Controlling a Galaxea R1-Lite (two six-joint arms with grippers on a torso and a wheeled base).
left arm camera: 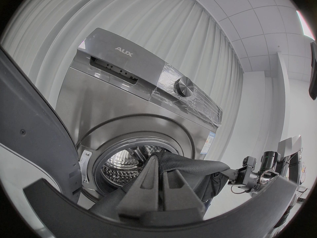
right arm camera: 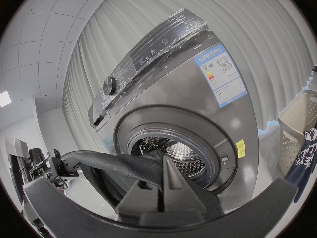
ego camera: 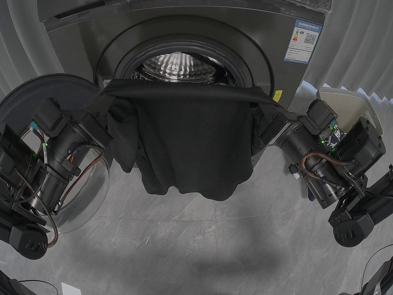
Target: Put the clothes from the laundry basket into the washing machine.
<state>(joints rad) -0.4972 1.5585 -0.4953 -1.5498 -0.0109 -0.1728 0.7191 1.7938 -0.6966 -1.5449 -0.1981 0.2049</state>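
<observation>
- The black garment [ego camera: 192,144] is stretched between the two grippers, straight in front of the washing machine [ego camera: 184,25]
- Its top edge runs taut and level across the lower part of the round opening, and the rest hangs down in loose folds above the grey floor [ego camera: 184,246]
- None of the garment is seen inside the drum [ego camera: 180,66]; the ribbed metal shows bare above the cloth's edge
- The left gripper [left arm camera: 161,177] pinches one end of the top edge: its two dark fingers [left arm camera: 150,179] are pressed together, with the cloth coming out from between them
- The right gripper [right arm camera: 160,185] has the other end in the same way, its fingers [right arm camera: 175,185] closed tight with no gap, and black cloth bunched around them
- In the head view the left arm reaches in from the machine's door side and the right arm from the basket side, both at about the height of the opening's lower rim
- The machine's door [ego camera: 24,99] stands wide open, swung out to the robot's left, with its clear glass bowl [ego camera: 90,193] behind the left arm
- The laundry basket [ego camera: 356,103], cream with small holes in its wall, stands on the floor at the robot's right, just beside the machine
- A dark blue cloth with white print [right arm camera: 305,152] hangs over the basket's rim
- A blue-edged label [ego camera: 303,41] is stuck on the machine's front near its upper right corner, and a pale pleated curtain [ego camera: 360,33] hangs behind
</observation>
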